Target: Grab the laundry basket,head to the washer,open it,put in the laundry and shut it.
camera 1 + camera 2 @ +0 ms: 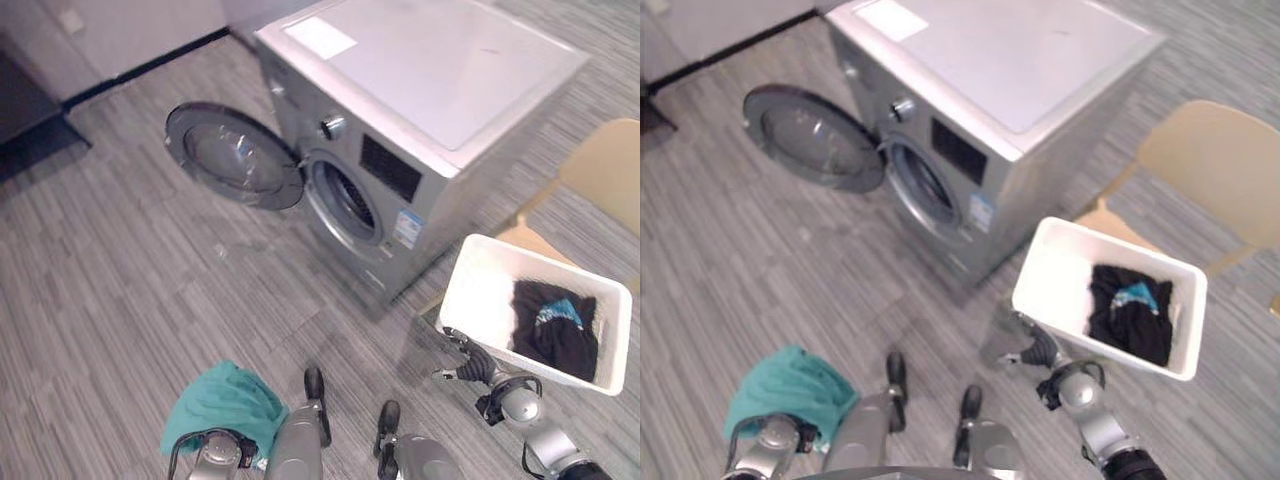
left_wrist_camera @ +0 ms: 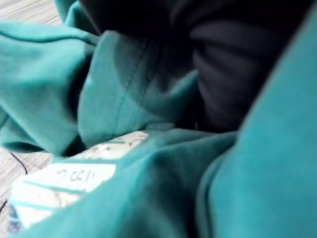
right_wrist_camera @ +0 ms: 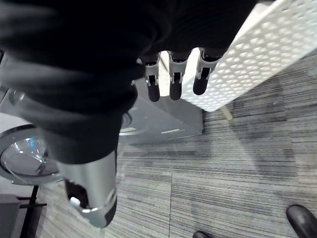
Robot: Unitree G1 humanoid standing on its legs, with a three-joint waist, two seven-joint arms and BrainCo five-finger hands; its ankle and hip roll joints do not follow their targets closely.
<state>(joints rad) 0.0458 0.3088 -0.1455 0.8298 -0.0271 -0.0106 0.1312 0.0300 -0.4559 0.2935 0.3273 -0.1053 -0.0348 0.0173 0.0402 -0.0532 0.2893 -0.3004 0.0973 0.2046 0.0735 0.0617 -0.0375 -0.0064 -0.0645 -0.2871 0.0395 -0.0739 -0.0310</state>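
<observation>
**Soft load, one garment out**

Left eye view: washer [image 1: 420, 110] door [image 1: 235, 155] open; teal garment [image 1: 225, 402] held in left hand [image 1: 218, 452], fingers hidden.

Right eye view: black clothes [image 1: 1130, 312] in white basket [image 1: 1055, 275].

Left wrist view: limp, light cloth; bunch it.

Right wrist view: right hand [image 3: 171, 74], fingers straight, against the basket's wall.

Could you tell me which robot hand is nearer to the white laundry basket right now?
The right. The right robot hand is at the white laundry basket's near wall, while the left robot hand is far off, wrapped in a teal garment.
</observation>
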